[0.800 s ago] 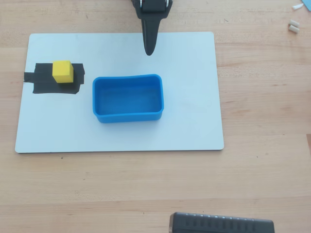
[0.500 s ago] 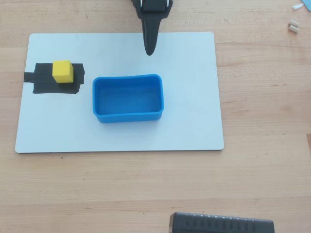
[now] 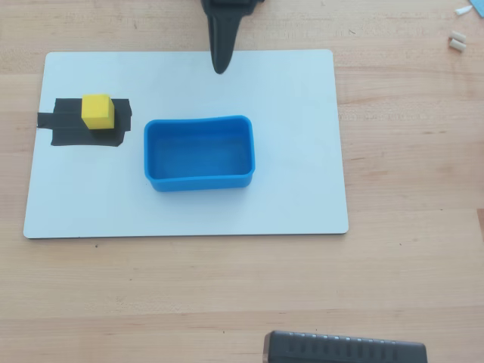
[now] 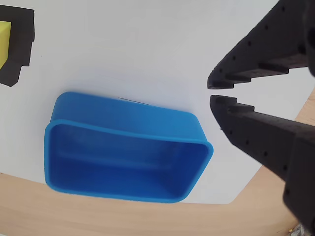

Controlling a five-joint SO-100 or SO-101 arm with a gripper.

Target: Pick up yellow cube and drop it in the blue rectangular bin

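Note:
The yellow cube (image 3: 97, 110) sits on a patch of black tape (image 3: 72, 134) at the left of a white board (image 3: 302, 91). In the wrist view only its edge (image 4: 4, 42) shows at the top left. The blue rectangular bin (image 3: 200, 152) stands empty in the middle of the board, and it also shows in the wrist view (image 4: 123, 152). My gripper (image 3: 220, 66) hangs above the board's far edge, behind the bin and well to the right of the cube. In the wrist view the gripper (image 4: 212, 92) has its tips almost together and holds nothing.
The board lies on a wooden table (image 3: 408, 265). A dark ribbed object (image 3: 344, 349) lies at the table's near edge. Small white bits (image 3: 457, 41) lie at the far right corner.

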